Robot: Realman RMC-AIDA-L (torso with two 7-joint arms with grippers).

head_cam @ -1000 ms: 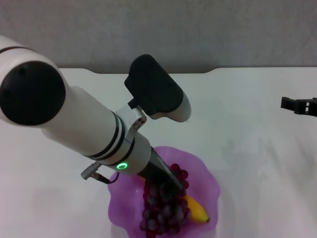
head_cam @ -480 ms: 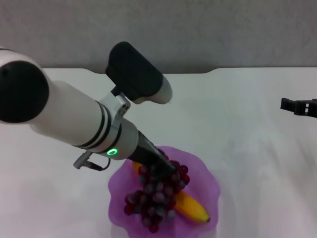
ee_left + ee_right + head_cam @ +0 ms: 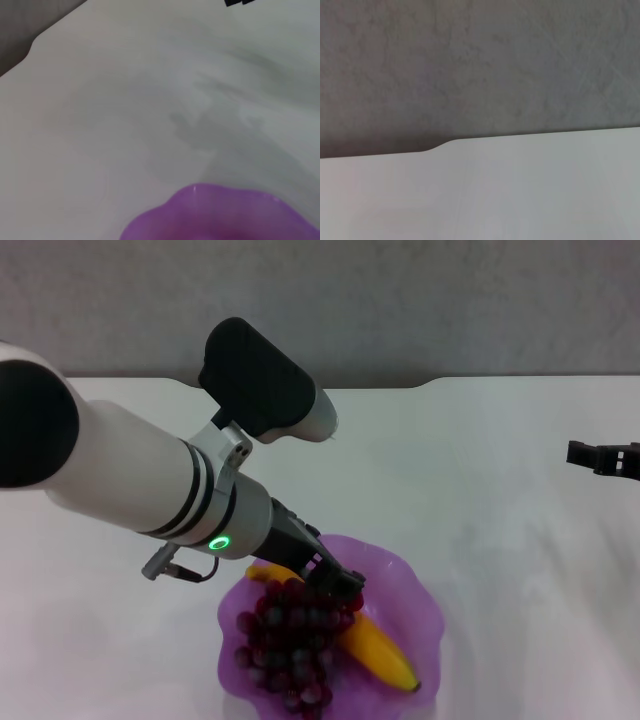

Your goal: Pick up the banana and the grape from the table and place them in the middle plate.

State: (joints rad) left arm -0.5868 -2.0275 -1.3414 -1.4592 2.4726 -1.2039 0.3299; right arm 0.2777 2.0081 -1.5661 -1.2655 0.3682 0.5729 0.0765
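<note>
The white counter (image 3: 500,540) is seen with the translucent purple scalloped plate (image 3: 415,590) at its near edge, both fruits already lying inside. The left gripper (image 3: 340,585) is lowered over the plate's far side, at the upper end of the grape bunch (image 3: 290,640); whether its fingers are parted or pinched on the stem end cannot be told, since the dark tip merges with the fruit. The right gripper (image 3: 603,455) is parked well apart, above the counter's right side, its fingers likewise unreadable.

The banana (image 3: 378,650) is laid diagonally across the plate, partly covered by the grapes. It is judged smooth, fairly stiff and light, best taken across its middle, where the curve is least likely to slip out of a grip. The grape bunch is judged soft, loose and easily bruised, with single grapes liable to drop off; it is better taken at the stem end than squeezed through the body. The plate looks thin and light, so it may shift if nudged.
</note>
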